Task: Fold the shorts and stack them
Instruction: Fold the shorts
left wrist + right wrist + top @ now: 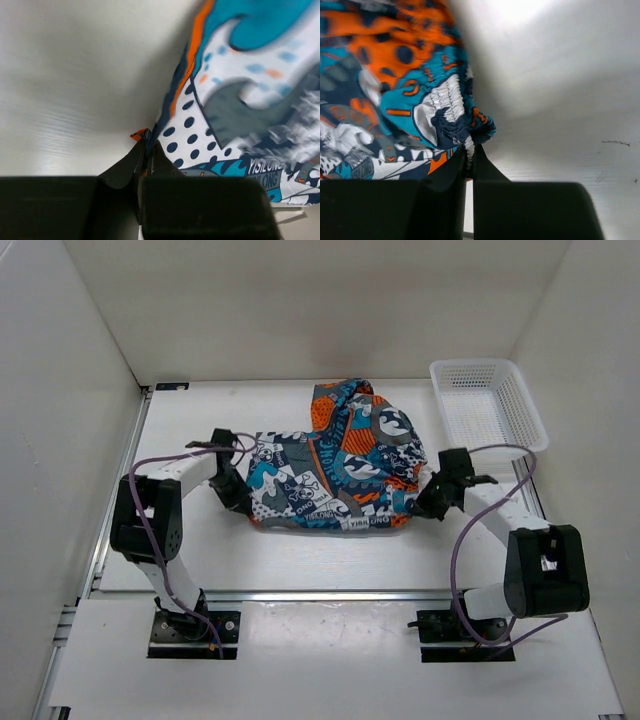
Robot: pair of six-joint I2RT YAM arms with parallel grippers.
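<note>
My left jaws are pressed together on a thin edge of the shorts (240, 100). A sliver of navy and orange hem pokes up between the black fingertips (127, 162). From that pinch the cloth rises up and to the right: a navy and orange border first, then white with navy dots, then a grey shape and teal patches, with lettering low on the right. To the left of the pinch there is only the pale table (75, 75).

My right jaws are likewise closed on cloth. They pinch a bunched bit of gathered white and navy fabric with teal around it, caught between the fingertips (485, 167). Orange cloth with dark spots and more busy print (395, 75) spreads up and to the left of that grip, and bare table (560, 100) lies to the right.

From above, the shorts (340, 465) lie on the middle of the table (200, 550) as one bundle — flatter at its left, heaped higher at its right, with an orange corner toward the far side. My left jaws hold its near-left end and my right jaws hold its near-right end. A white mesh basket (485, 405) stands at the far right of the table, close to the shorts' far-right side, but I cannot tell whether the two touch. A purple cable (455, 560) loops beside my right arm.
</note>
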